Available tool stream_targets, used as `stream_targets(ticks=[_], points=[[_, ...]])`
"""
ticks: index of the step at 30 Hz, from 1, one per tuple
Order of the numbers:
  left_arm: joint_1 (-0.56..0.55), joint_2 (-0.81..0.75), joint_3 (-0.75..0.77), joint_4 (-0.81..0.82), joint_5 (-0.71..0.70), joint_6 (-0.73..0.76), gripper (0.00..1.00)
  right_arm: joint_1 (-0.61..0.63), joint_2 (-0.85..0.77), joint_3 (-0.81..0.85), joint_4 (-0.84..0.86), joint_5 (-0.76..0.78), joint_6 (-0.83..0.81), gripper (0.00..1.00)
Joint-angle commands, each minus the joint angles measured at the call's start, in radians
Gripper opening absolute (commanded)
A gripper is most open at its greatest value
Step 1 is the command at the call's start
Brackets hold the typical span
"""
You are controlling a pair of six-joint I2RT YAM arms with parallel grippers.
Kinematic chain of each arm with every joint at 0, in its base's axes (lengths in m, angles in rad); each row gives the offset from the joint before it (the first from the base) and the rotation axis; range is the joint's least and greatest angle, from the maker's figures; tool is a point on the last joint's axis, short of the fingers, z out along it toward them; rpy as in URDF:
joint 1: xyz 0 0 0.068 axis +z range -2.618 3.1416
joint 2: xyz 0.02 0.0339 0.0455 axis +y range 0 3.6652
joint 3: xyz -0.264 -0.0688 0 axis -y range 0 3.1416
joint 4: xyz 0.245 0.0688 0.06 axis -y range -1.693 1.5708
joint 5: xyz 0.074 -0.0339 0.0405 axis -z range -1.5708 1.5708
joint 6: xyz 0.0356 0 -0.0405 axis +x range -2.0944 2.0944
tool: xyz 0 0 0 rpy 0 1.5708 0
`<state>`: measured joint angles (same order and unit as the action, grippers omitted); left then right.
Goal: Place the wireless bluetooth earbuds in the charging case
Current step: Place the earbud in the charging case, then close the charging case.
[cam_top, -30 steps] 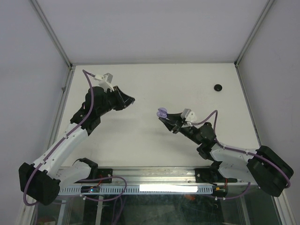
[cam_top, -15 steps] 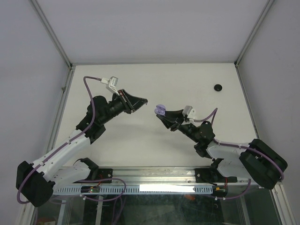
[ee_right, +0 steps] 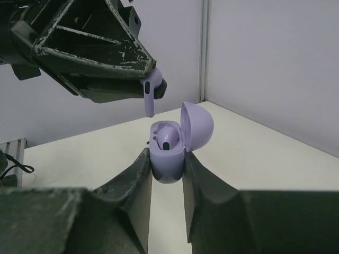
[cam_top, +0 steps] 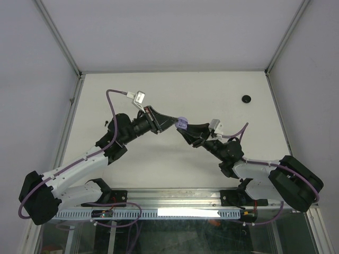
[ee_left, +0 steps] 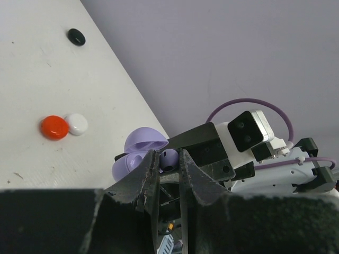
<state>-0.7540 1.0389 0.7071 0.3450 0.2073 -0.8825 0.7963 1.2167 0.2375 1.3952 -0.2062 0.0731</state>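
- Rail: runs along the near edge of the worktop, with both arm bases at it, left arm on the left and right arm on the right.
- Arms: both reach inward and away from the rail, and their tips meet above the middle of the worktop.
- Right gripper: jaws closed on the charging case, one finger pressed to each side of its body.
- Charging case: lavender, rounded, held upright and clear of the worktop. Its lid is hinged open and tilted back on the side away from the left arm.
- Seated earbud: lavender with a dark patch, lying in one well of the open case.
- Left gripper: jaws closed on the lavender earbud, pinching its head at the very tips.
- Lavender earbud: hangs stem down, directly over the open mouth of the case. The stem end is just above the rim and apart from it in the right wrist view.
- Red round piece: flat on the worktop below the two grippers.
- White round piece: flat on the worktop, touching the red one.
- Black round piece: alone toward the far right of the worktop, well apart from the others.
- Walls: pale panels enclosing the worktop at the back and both sides.
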Motion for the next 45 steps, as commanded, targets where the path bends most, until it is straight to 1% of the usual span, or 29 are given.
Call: stream_targets(ticks=[1, 26, 29, 33, 37, 45], points=[[-0.026, 0.019, 0.007, 0.087, -0.025, -0.01, 0.08, 0.001, -0.012, 0.024, 0.095, 0.001, 0.004, 0.0], [-0.052, 0.045, -0.003, 0.068, -0.044, -0.003, 0.09, 0.002, -0.042, 0.007, 0.103, 0.006, -0.004, 0.0], [-0.053, 0.032, -0.007, 0.043, -0.064, 0.005, 0.14, 0.002, -0.046, 0.006, 0.102, 0.004, -0.006, 0.0], [-0.052, 0.02, 0.006, 0.008, -0.076, 0.034, 0.25, 0.002, -0.05, 0.003, 0.101, 0.002, -0.006, 0.0], [-0.052, 0.024, 0.03, -0.022, -0.071, 0.058, 0.32, 0.002, -0.054, 0.003, 0.1, -0.003, -0.004, 0.0], [-0.052, 0.019, 0.074, -0.091, -0.094, 0.12, 0.4, 0.002, -0.055, 0.001, 0.1, -0.006, -0.005, 0.0]])
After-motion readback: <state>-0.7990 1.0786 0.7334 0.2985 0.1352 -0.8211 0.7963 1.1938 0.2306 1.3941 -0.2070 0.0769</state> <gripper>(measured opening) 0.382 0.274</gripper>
